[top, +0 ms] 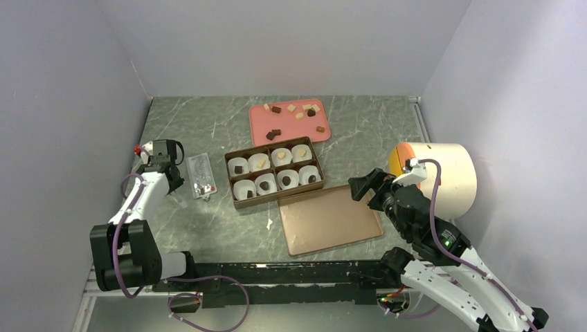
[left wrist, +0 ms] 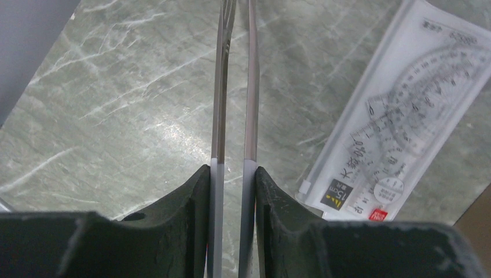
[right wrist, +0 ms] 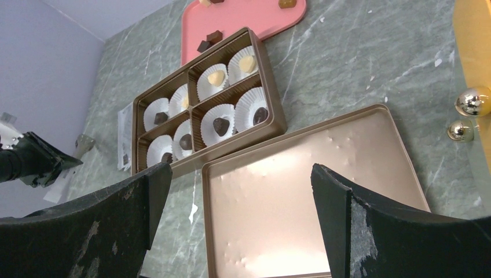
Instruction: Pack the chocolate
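Observation:
Several chocolate chunks (top: 299, 111) lie loose on the pink tray (top: 294, 128) at the back. The brown box (top: 271, 200) holds white paper cups, each with a chocolate piece (right wrist: 220, 125) inside. My left gripper (top: 165, 164) is at the left, away from the box, shut on thin metal tweezers (left wrist: 220, 87) that point out over the bare table; the left gripper (left wrist: 232, 174) shows nothing between the tweezer tips. My right gripper (top: 370, 185) hovers open over the gold lid (top: 329, 220). In the right wrist view the right gripper (right wrist: 237, 171) is empty.
A clear ruler pouch (top: 200, 176) lies just right of the left gripper, seen close as the ruler pouch (left wrist: 399, 121). A white and orange cylinder (top: 443, 173) stands at the right wall. Grey walls close in on three sides.

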